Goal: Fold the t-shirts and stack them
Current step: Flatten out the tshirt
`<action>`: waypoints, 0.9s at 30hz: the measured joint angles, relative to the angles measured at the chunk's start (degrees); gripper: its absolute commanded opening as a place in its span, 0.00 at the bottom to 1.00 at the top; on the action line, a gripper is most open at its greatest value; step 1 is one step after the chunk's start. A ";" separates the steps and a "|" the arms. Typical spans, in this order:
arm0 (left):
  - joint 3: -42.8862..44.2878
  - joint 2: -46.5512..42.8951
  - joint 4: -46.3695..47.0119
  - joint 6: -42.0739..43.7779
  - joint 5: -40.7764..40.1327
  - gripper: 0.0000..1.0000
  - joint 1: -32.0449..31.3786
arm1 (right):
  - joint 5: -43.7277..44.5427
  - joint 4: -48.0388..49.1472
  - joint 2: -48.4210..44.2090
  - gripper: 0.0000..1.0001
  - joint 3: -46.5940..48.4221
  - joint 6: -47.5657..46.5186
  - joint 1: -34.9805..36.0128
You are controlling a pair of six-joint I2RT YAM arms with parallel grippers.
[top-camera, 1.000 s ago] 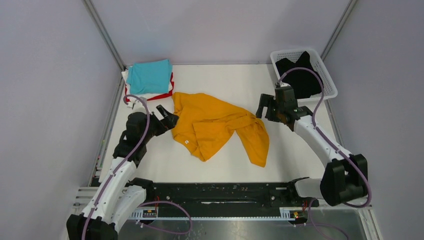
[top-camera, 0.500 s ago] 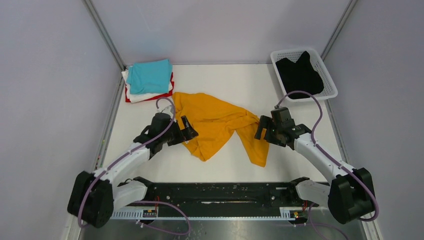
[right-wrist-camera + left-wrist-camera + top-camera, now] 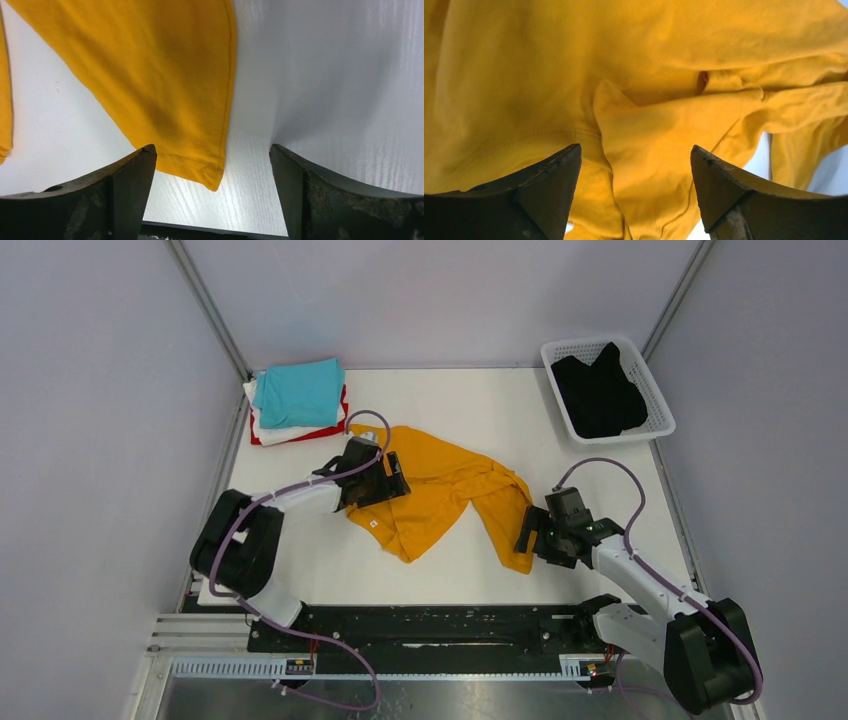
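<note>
At far left, the folded turquoise t-shirt (image 3: 298, 392) tops the white t-shirt (image 3: 272, 427) and the red t-shirt (image 3: 342, 410). My left gripper (image 3: 390, 478) hangs wide open over the rumpled left part of the orange-yellow t-shirt (image 3: 440, 480), holding nothing. My right gripper (image 3: 527, 537), jaws equally spread and empty, straddles that shirt's near-right hem corner. The black t-shirt (image 3: 598, 395) lies in the white basket (image 3: 657, 392), far right.

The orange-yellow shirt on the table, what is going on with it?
Two robot arms are working on the crumpled orange-yellow t-shirt. The left gripper is open over its bunched upper part, the right gripper open at its near hem corner; neither grips it yet. A turquoise t-shirt tops a folded pile; a black t-shirt lies in the basket.
</note>
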 measured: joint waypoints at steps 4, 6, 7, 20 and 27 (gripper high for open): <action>2.54 4.50 0.11 0.26 -0.35 0.74 0.00 | -1.44 1.14 -0.83 0.89 -0.81 0.04 0.09; 3.21 5.49 0.33 0.28 -0.37 0.70 -0.07 | -1.84 1.57 -0.79 0.88 -0.90 0.02 0.11; 3.34 5.70 0.66 0.28 -0.35 0.68 -0.09 | -1.99 1.70 -0.72 0.88 -0.90 -0.04 0.15; 6.54 9.22 2.62 0.57 0.07 0.01 -1.18 | -2.89 3.45 2.45 0.84 0.28 -1.62 4.98; 4.61 5.16 2.82 0.81 0.28 0.00 -2.40 | 0.66 2.25 6.56 0.77 2.82 -1.11 9.66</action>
